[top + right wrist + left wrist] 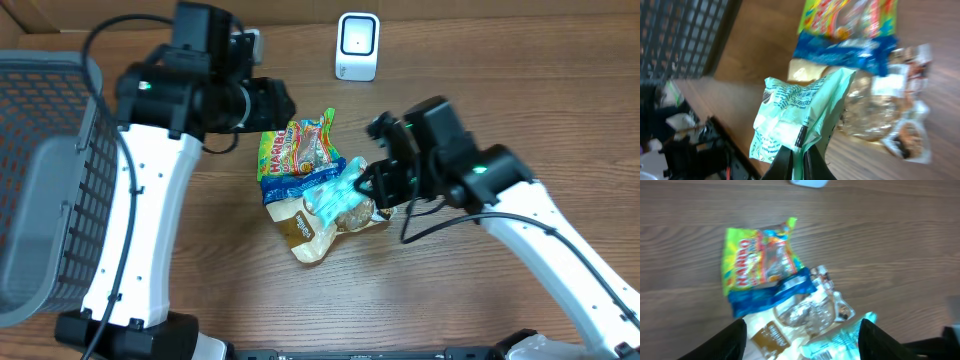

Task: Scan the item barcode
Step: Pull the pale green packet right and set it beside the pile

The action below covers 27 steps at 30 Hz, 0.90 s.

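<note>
Item: mint-green packet [800, 115], crumpled, printed side up in the right wrist view; barcode not legible.
Item location: mid-table, at the right-hand side of a small heap of snack bags, fully raised off it.
Right gripper [796, 159]: clenched on the packet's lower edge, a thin fold pinched between the fingertips.
Packet relative to right gripper: rises straight out from the jaws, most of it hanging free beyond the pinch.
Left gripper [802, 342]: released, fingers spread, nothing between them; hovers above the heap.
Neighbouring stock: Haribo bag [295, 150] toward the table's far edge; clear pouch [318, 232] under but not touching the packet.
Scanner [357, 46]: white unit near the far edge, well apart from the packet.
Basket [50, 180]: at the left edge.
Risk 1: grip on a thin fold; the film could slip out during the carry.
Risk 2: limp, creased packet may present the code folded or turned away, so no read.
</note>
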{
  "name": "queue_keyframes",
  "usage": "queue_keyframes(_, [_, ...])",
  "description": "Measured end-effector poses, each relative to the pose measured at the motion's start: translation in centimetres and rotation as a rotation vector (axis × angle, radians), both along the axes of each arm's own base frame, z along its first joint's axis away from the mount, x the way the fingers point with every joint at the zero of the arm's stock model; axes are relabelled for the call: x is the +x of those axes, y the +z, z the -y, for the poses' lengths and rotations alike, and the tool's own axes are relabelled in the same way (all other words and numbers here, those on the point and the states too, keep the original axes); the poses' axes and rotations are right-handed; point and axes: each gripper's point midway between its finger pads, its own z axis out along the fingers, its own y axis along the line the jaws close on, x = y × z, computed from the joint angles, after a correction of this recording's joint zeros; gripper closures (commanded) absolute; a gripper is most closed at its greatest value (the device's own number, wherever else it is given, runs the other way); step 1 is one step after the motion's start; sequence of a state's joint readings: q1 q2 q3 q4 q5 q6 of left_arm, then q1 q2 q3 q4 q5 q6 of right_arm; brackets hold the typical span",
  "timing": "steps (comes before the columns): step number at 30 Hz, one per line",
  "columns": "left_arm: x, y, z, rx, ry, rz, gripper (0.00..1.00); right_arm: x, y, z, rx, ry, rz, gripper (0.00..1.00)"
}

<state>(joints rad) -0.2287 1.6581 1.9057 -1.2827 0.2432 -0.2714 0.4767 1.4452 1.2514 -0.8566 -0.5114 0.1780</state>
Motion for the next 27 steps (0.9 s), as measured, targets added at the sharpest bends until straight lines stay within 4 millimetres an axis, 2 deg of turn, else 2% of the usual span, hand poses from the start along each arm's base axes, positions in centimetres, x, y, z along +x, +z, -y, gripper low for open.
queue_keyframes(3, [0.4, -1.4, 2.4, -0.034, -0.016, 0.002, 0.34, 1.9, 0.0, 2.6, -0.003, -0.083, -0.001, 0.96])
queue_keyframes(7, [1.0, -4.4, 5.6, -0.085, -0.013, -0.011, 0.25, 4.1, -0.5, 6.1, -0.011, -0.202, -0.026, 0.96])
queue_keyframes(10, [1.1, -6.9, 7.6, -0.126, 0.005, -0.029, 0.28, 5.3, -1.2, 8.6, -0.024, -0.298, -0.057, 0.96])
queue_keyframes(11, [0.9, -8.5, 8.7, -0.151, 0.01, -0.05, 0.3, 5.7, -1.5, 9.3, -0.034, -0.327, -0.067, 0.96])
queue_keyframes(12, [1.0, -9.3, 9.6, -0.176, 0.007, -0.046, 0.31, 6.1, -2.0, 10.1, -0.044, -0.358, -0.078, 0.96])
queue_keyframes(14, [1.2, -10.1, 11.2, -0.221, -0.005, -0.035, 0.31, 6.8, -3.3, 11.1, -0.056, -0.4, -0.092, 0.96])
queue_keyframes(16, [1.3, -10.4, 12.7, -0.259, -0.023, -0.014, 0.31, 6.9, -5.6, 11.9, -0.078, -0.432, -0.131, 0.96])
queue_keyframes(19, [1.2, -9.8, 14.6, -0.282, -0.047, 0.025, 0.31, 6.3, -9.6, 12.5, -0.111, -0.455, -0.184, 0.96])
queue_keyframes(21, [1.0, -9.8, 15.2, -0.279, -0.054, 0.032, 0.31, 5.8, -11.4, 13.1, -0.135, -0.47, -0.209, 0.96])
queue_keyframes(22, [0.8, -9.8, 15.3, -0.274, -0.057, 0.032, 0.31, 5.5, -12.1, 13.5, -0.15, -0.482, -0.22, 0.92])
queue_keyframes(24, [0.7, -10.0, 15.3, -0.262, -0.053, 0.032, 0.31, 5.5, -12.9, 14.9, -0.182, -0.52, -0.224, 0.64])
queue_keyframes(25, [0.8, -10.0, 15.1, -0.256, -0.049, 0.034, 0.31, 5.6, -12.9, 15.3, -0.186, -0.533, -0.22, 0.55])
queue_keyframes(27, [0.9, -10.1, 14.9, -0.246, -0.049, 0.039, 0.3, 5.9, -12.9, 16.1, -0.192, -0.549, -0.213, 0.52])
